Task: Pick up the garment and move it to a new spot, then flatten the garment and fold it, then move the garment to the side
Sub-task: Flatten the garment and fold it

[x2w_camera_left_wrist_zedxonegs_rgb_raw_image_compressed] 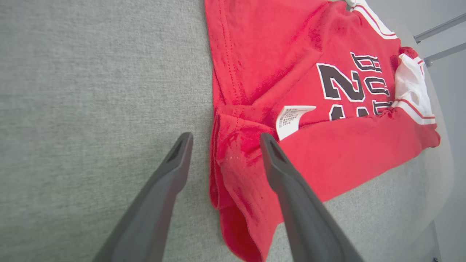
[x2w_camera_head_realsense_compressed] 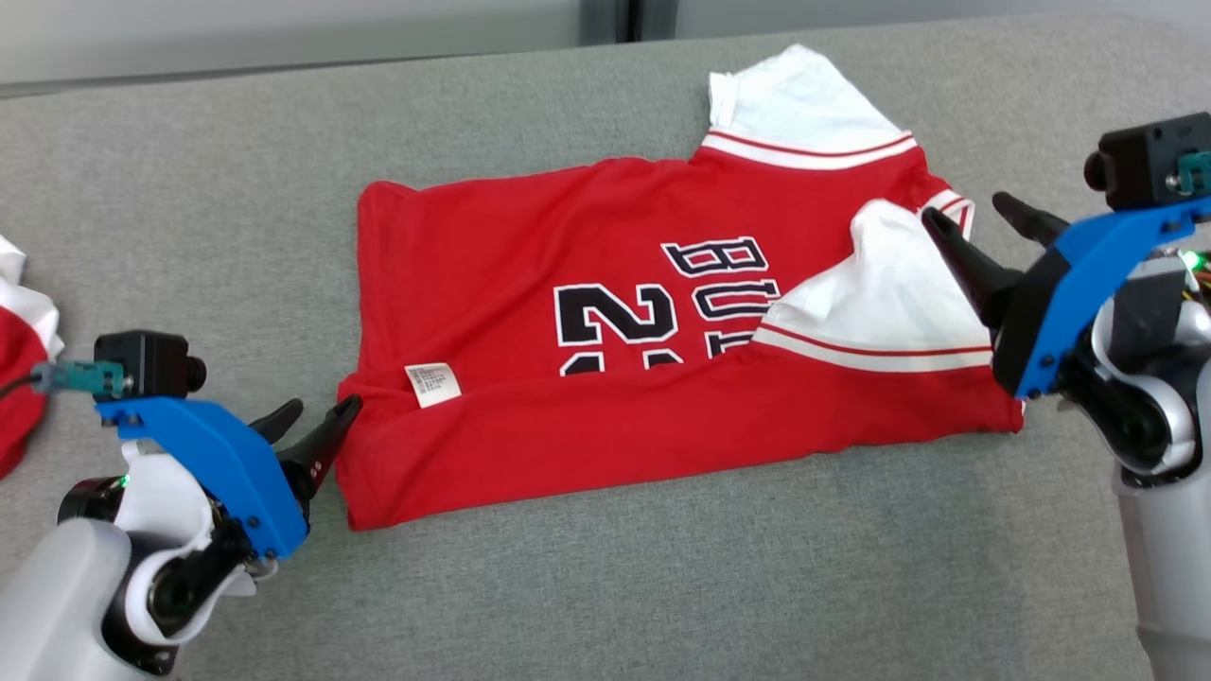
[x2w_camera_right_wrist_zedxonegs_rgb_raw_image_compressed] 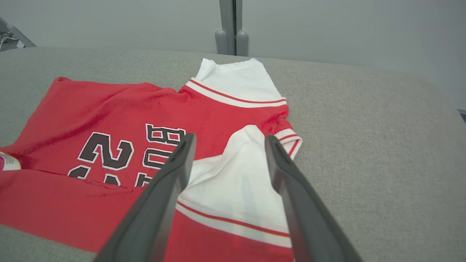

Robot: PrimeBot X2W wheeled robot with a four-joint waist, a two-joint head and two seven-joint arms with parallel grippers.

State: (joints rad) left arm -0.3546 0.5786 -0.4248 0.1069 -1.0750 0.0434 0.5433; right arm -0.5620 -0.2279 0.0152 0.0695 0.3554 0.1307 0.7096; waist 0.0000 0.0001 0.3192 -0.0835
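The garment (x2w_camera_head_realsense_compressed: pixel 605 284) is a red jersey with white sleeves and black lettering, lying on the grey cushion with its near long edge folded up over the print. One white sleeve lies folded onto the body at the right; the other sticks out at the back. My left gripper (x2w_camera_head_realsense_compressed: pixel 322 416) stands open at the jersey's lower left corner (x2w_camera_left_wrist_zedxonegs_rgb_raw_image_compressed: pixel 233 160), one finger over the cloth, holding nothing. Over the folded white sleeve (x2w_camera_right_wrist_zedxonegs_rgb_raw_image_compressed: pixel 236 174) at the jersey's right end, my right gripper (x2w_camera_head_realsense_compressed: pixel 979 222) is open too, with nothing in it.
A white care label (x2w_camera_head_realsense_compressed: pixel 433 383) lies on the fold line. Another red and white cloth (x2w_camera_head_realsense_compressed: pixel 21 369) lies at the far left edge. The grey cushion (x2w_camera_head_realsense_compressed: pixel 662 586) reaches a pale wall at the back, with bare surface in front of the jersey.
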